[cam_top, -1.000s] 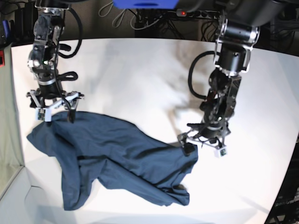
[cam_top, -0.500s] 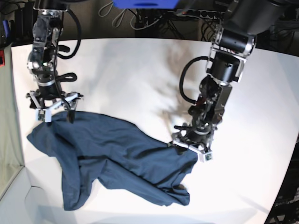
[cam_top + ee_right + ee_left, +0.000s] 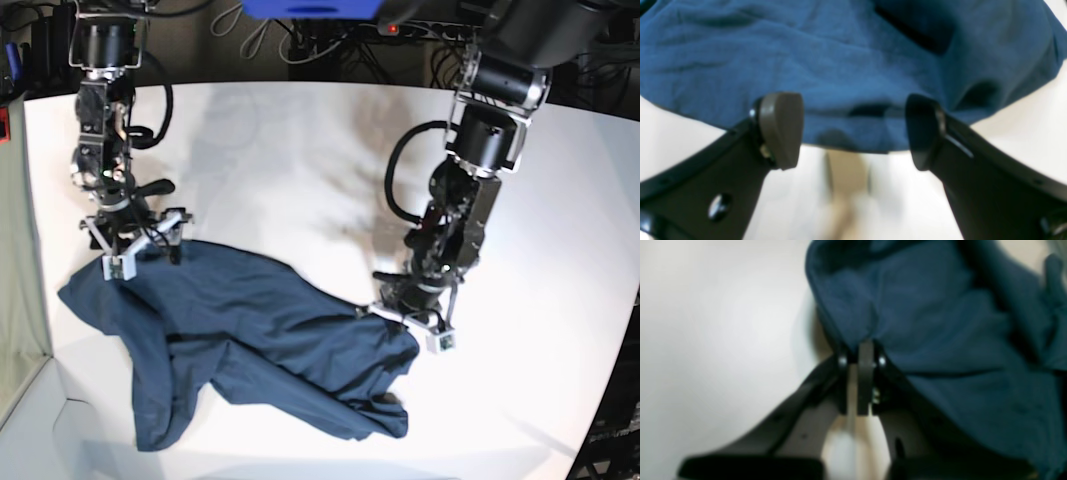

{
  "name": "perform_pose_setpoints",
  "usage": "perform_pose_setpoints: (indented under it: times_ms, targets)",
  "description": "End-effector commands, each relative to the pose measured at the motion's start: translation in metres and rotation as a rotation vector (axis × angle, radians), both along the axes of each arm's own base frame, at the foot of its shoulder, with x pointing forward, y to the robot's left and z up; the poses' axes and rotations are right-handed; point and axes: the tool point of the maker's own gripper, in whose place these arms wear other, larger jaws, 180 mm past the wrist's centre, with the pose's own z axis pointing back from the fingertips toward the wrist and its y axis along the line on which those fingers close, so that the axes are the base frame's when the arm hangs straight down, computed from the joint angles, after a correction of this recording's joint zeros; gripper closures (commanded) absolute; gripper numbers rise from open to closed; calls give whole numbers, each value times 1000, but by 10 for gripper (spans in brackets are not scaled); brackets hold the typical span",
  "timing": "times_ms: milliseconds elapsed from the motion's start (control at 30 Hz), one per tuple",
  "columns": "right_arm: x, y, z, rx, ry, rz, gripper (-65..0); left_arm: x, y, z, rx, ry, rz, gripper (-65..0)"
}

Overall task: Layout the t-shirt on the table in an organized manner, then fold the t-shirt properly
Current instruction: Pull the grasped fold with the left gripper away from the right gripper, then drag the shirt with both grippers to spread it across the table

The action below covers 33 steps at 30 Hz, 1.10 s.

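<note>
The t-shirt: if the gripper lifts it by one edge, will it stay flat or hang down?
The t-shirt is probably floppy: it lies in soft wrinkles and folds. It would likely hang and bunch below the left gripper, which is shut on its edge. It seems light, so it may drag across the table.

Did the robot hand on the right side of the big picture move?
Yes. The left gripper slid leftward across the table onto the t-shirt edge and shut on it.

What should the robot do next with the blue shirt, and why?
Probably close the right gripper on the t-shirt edge lying between its open fingers. The left gripper is shut on the other edge, and the shirt lies crumpled on the table, so both grips seem needed to spread it.
</note>
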Motion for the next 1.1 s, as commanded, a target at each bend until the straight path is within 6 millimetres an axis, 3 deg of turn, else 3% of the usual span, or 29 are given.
perform_pose_setpoints:
  times_ms: [0, 233, 433, 567, 733, 767, 867, 1067]
  targets:
    - [8, -2, 12, -1, -44, 3, -481, 15, 5, 29, 4, -88, 4, -2]
    - [1, -5, -7, 13, 5, -15, -477, 16, 9, 74, 7, -211, -17, -2]
    - [-10, -5, -26, 18, 59, -15, -451, 1, 6, 84, 0, -252, -36, -2]
    - [-10, -5, -26, 19, 60, -13, -334, -7, 7, 93, -8, -279, -41, -2]
    - [-12, -6, -15, 8, 35, -13, -40, -12, 39, 98, -161, -215, 48, -2]
    - [-11, -6, -8, 2, 16, -7, 0, -13, 45, 97, -187, -190, 58, -2]
    - [-11, -2, 30, -33, -85, 20, 0, -16, 61, 95, -278, -128, 83, -2]
    - [-7, 19, 131, -85, -345, 86, 0, -21, 81, 104, -403, -94, 116, -2]
